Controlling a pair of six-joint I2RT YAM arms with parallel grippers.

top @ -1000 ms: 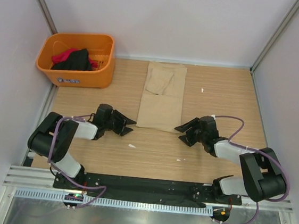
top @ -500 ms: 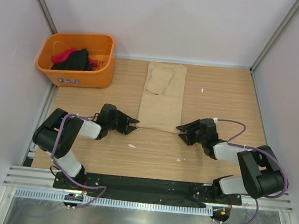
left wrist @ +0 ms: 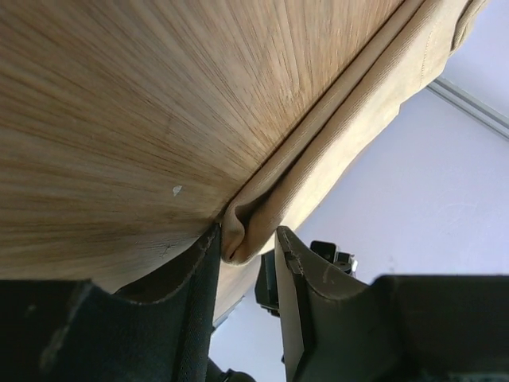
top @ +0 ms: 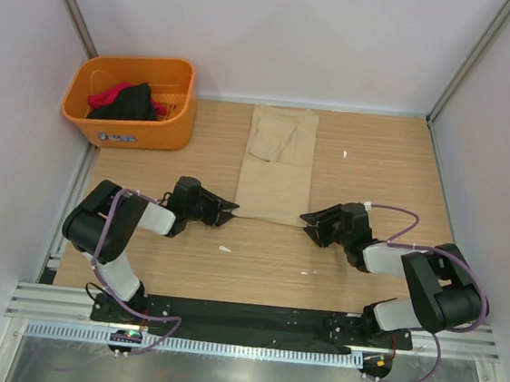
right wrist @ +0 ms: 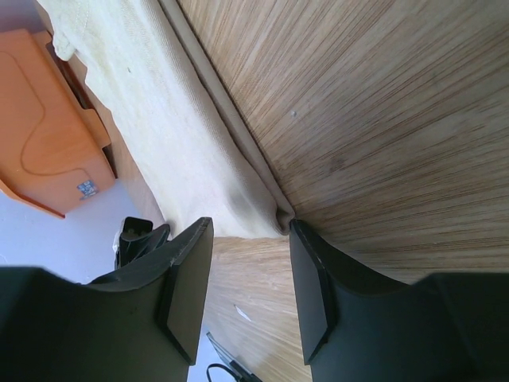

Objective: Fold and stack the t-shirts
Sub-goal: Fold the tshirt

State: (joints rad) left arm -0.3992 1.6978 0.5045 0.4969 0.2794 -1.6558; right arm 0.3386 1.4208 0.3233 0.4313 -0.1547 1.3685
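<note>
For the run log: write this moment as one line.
stage: corner grasp | tan t-shirt: flat, long strip | left gripper: around near-left corner, grip unclear | right gripper: open, astride near-right corner

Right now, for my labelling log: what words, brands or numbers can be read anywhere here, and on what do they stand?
Nothing can be read as text.
The white sticker on the front of the orange basket: print too small and blurred to read.
On the tan t-shirt and the table: no lettering visible.
</note>
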